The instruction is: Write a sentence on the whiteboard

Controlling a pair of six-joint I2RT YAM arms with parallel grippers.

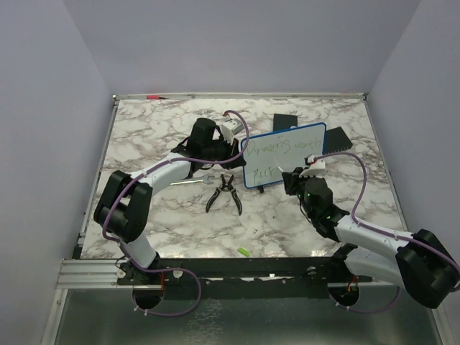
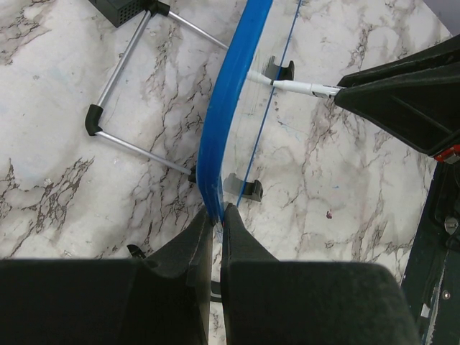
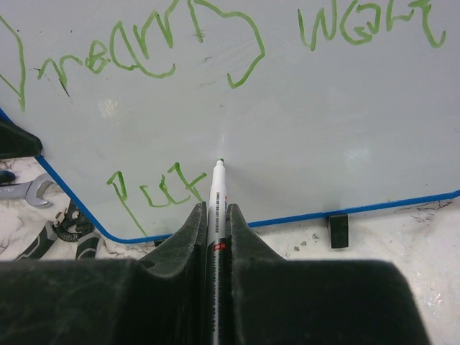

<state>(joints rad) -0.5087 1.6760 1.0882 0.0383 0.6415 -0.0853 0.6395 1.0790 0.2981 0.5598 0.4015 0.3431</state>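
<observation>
Right tool (image 3: 215,210) clamped on marker (image 3: 217,183), tip at whiteboard (image 3: 302,122); left tool (image 2: 218,215) clamped on its blue frame (image 2: 223,108).

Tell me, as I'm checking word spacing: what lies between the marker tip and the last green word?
Bare whiteboard only: the right wrist view shows a clean gap between the marker tip and the last green word.

Whiteboard (image 1: 284,154): side edge between the jaws of the left gripper (image 2: 217,215).
Marker (image 3: 217,187): between the jaws of the right gripper (image 3: 215,210), tip at the board, right of the sentence (image 1: 280,149)'s lower line.
Pliers (image 1: 224,192): left of the right jaws.
</observation>
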